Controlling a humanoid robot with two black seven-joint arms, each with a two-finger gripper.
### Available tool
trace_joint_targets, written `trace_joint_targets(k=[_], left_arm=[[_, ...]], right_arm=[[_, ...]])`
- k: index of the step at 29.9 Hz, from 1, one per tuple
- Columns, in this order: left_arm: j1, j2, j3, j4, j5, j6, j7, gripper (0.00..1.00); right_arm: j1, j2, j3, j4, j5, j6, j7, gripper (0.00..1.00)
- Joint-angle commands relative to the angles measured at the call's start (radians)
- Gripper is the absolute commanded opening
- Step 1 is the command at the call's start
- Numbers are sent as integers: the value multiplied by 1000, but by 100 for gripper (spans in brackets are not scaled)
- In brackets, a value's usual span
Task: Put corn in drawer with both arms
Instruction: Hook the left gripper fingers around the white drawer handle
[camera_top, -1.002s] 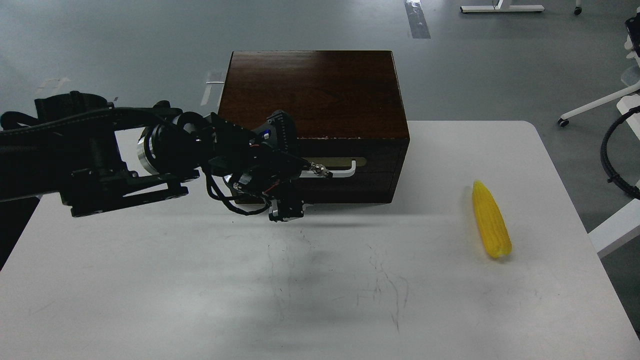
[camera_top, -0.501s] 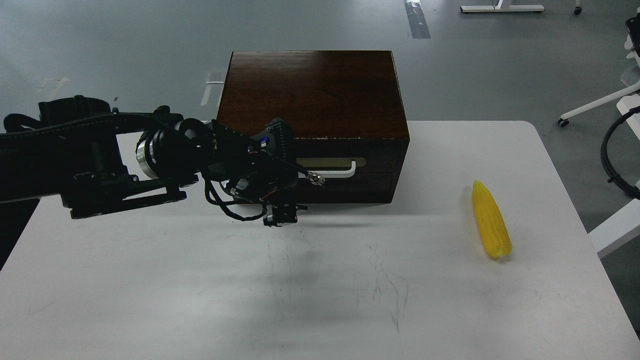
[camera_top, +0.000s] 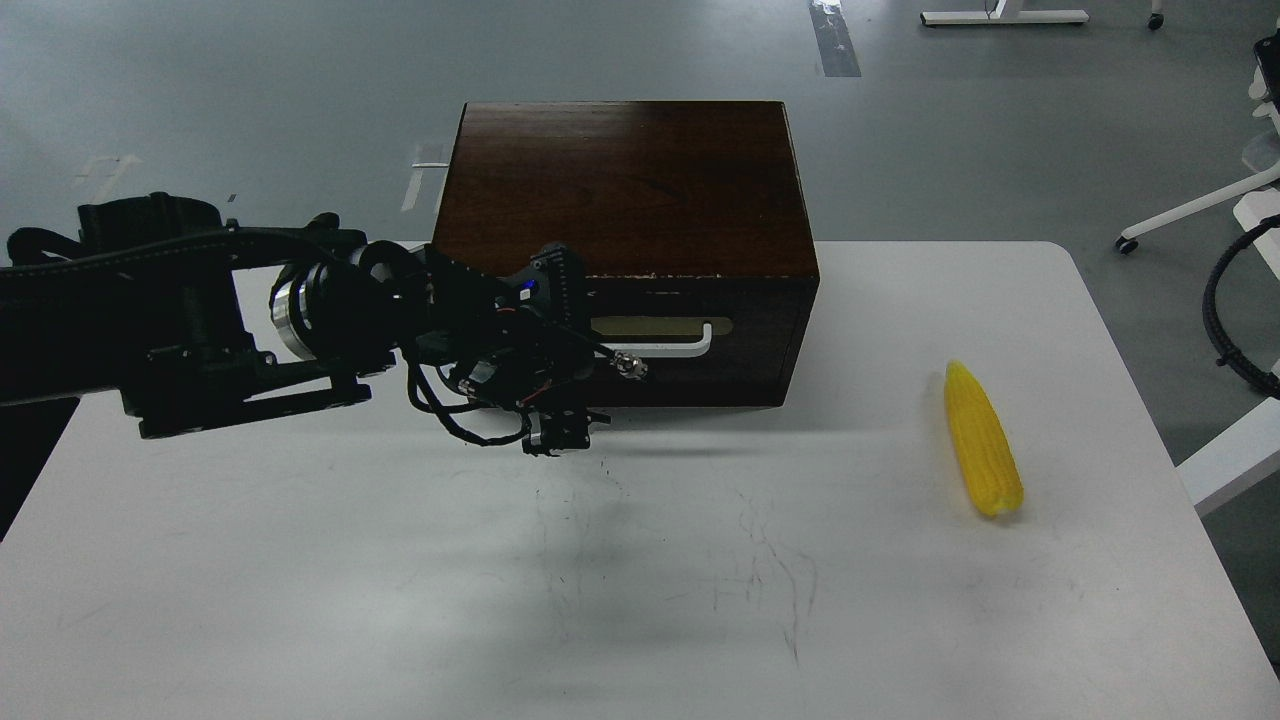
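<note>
The corn (camera_top: 983, 441) lies on the white table (camera_top: 640, 560) at the right, tip pointing away from me. The drawer (camera_top: 700, 325) is in the front of a dark brown wooden box (camera_top: 625, 185) and looks closed. Its white handle (camera_top: 690, 345) shows at the right; its left end is hidden behind my gripper. My left gripper (camera_top: 595, 400) hangs in front of the drawer's left part, well above the table. Its fingers are spread. It holds nothing. My right arm is out of view.
The box stands at the table's far edge, centre. A black cable loop (camera_top: 1225, 315) and white furniture legs (camera_top: 1200, 210) stand off the table's right side. Grey floor lies beyond.
My left gripper has moved down a little, still near the handle. The drawer, the box and the corn have not moved.
</note>
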Motion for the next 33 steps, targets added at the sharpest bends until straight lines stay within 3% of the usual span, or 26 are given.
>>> trace_joint_targets(k=[1,12,28,33], left_arm=[[4,0,-1,-12,-2,0,-3,82],[-16,-2,-3,-30,-6,0,-54,85],[-18,-2,-1,-44,-14,0,-63,89],[-18,0,-1,-49,-14,0,-114,90]], right_arm=[[2,-3,0,-1,0,0,0,100],[2,-11,0,-38,0,0,0,100],[5,-12,0,-64,0,0,0,100],[5,-12,0,-64,0,0,0,100]])
